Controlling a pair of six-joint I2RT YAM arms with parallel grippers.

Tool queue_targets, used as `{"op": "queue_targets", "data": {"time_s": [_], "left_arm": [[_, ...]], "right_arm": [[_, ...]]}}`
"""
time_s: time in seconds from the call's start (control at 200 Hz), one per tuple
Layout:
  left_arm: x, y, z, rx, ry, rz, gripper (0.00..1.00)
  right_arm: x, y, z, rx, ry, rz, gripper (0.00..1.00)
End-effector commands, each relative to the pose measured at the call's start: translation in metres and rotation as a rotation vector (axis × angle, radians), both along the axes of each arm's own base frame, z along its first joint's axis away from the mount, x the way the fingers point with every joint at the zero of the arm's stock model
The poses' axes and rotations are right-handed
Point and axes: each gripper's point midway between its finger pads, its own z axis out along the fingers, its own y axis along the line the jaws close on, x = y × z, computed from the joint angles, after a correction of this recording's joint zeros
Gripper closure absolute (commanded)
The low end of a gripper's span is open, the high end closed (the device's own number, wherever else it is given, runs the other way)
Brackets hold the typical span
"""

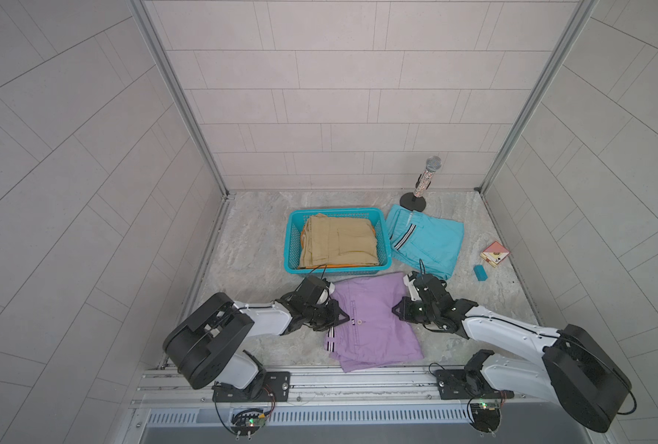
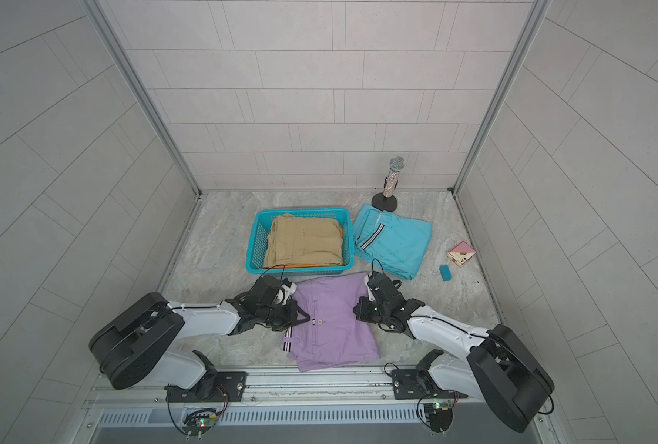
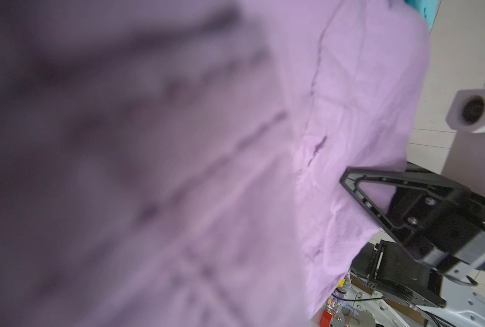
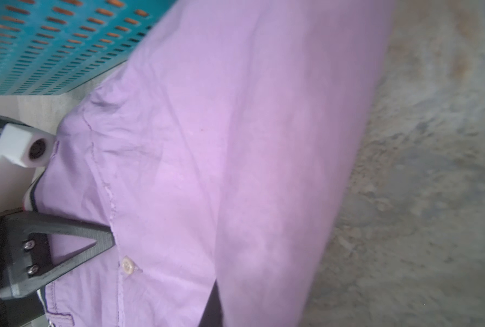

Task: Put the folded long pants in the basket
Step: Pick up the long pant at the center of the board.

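Note:
The lilac folded pants (image 1: 373,319) (image 2: 331,323) lie at the table's front, just before the turquoise basket (image 1: 293,238) (image 2: 256,238). My left gripper (image 1: 344,318) is shut on their left edge, near the striped trim. From the other side, my right gripper (image 1: 394,309) is shut on their right edge. Lilac cloth (image 3: 349,99) (image 4: 207,141) fills both wrist views and hides each gripper's own jaws. Khaki pants (image 1: 339,240) lie in the basket, with an orange edge (image 1: 343,265) beneath them. Turquoise pants (image 1: 431,242) lie on the table right of the basket.
A glittery microphone on a black stand (image 1: 427,177) is at the back right. A small pink box (image 1: 494,253) and a blue block (image 1: 481,273) lie near the right wall. Tiled walls close three sides; a metal rail (image 1: 358,378) runs along the front.

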Motion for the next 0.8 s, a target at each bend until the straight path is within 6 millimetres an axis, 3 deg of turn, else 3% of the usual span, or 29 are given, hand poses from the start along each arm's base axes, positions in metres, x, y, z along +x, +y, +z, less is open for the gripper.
{"op": "queue_targets", "data": {"time_s": [0.0,0.285,0.31,0.46,0.57,0.685,0.795], "left_arm": [[-0.047,0.058,-0.033,0.301,0.176,-0.001,1.00],[-0.029,0.043,0.079,0.179,0.032,0.015,1.00],[-0.027,0.042,0.089,0.165,0.018,0.020,1.00],[-0.012,0.040,0.159,0.092,-0.099,0.042,1.00],[0.005,0.046,0.200,0.107,-0.153,0.028,1.00],[0.035,0.049,0.222,0.081,-0.150,0.035,1.00],[0.072,0.067,0.238,0.138,-0.165,0.065,1.00]], "right_arm": [[-0.004,-0.001,0.021,-0.007,-0.020,0.008,0.99],[-0.027,-0.009,0.106,0.030,-0.124,0.055,1.00],[-0.025,-0.007,0.123,0.053,-0.154,0.059,1.00],[-0.025,-0.003,0.164,0.074,-0.211,0.091,1.00],[-0.008,0.000,0.196,0.039,-0.268,0.094,1.00],[0.023,0.014,0.229,0.031,-0.323,0.094,1.00],[0.060,0.027,0.247,0.024,-0.356,0.072,1.00]]}}
